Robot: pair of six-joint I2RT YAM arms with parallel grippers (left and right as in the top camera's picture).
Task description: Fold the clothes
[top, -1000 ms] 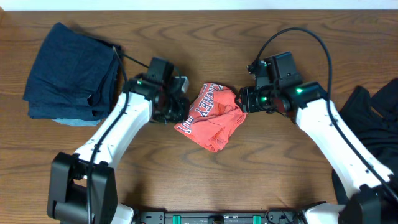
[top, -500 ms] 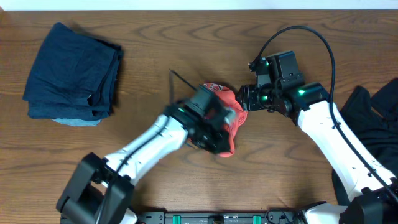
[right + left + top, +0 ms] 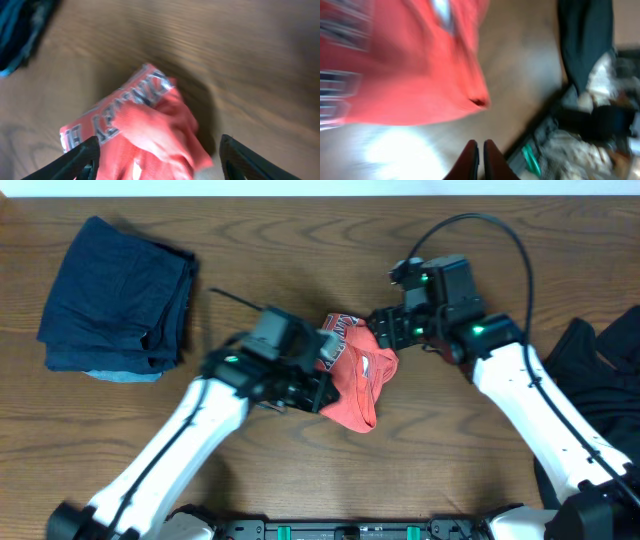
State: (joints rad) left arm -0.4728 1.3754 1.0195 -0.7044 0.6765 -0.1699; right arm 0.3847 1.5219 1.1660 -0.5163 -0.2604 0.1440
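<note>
The coral-red T-shirt (image 3: 358,380) with white-and-navy lettering lies crumpled at the table's middle. It also shows in the left wrist view (image 3: 405,65) and the right wrist view (image 3: 150,130). My left gripper (image 3: 322,380) is at the shirt's left edge. In its wrist view, which is blurred, its fingers (image 3: 480,152) are shut and empty, just short of the cloth. My right gripper (image 3: 381,330) is at the shirt's upper right. It is wide open (image 3: 159,147) and hovers above the bunched cloth.
A folded navy garment (image 3: 115,295) lies at the far left. A black garment (image 3: 600,365) is heaped at the right edge and also shows in the left wrist view (image 3: 585,45). Bare wood table (image 3: 300,240) lies behind the shirt.
My left arm swept over the shirt and came back to its left side. The shirt is more bunched and sits slightly further right. The right gripper shifted up a little.
</note>
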